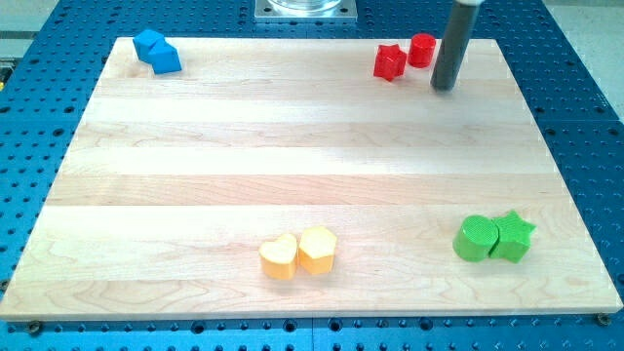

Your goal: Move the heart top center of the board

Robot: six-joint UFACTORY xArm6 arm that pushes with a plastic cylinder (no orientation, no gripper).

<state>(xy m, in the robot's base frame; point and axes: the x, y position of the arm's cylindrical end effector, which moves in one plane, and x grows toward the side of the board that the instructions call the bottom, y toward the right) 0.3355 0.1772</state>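
At the view's bottom, yellow heart point(279, 258) sits upright; no claw shows.

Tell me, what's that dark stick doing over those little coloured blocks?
It is a robot arm's pushing rod. My tip rests near the view's top right, just right of the red star and red cylinder, touching neither. Its job is to slide the yellow heart to the top centre of the wooden board. The heart sits untouched near the bottom edge, against a yellow hexagon.
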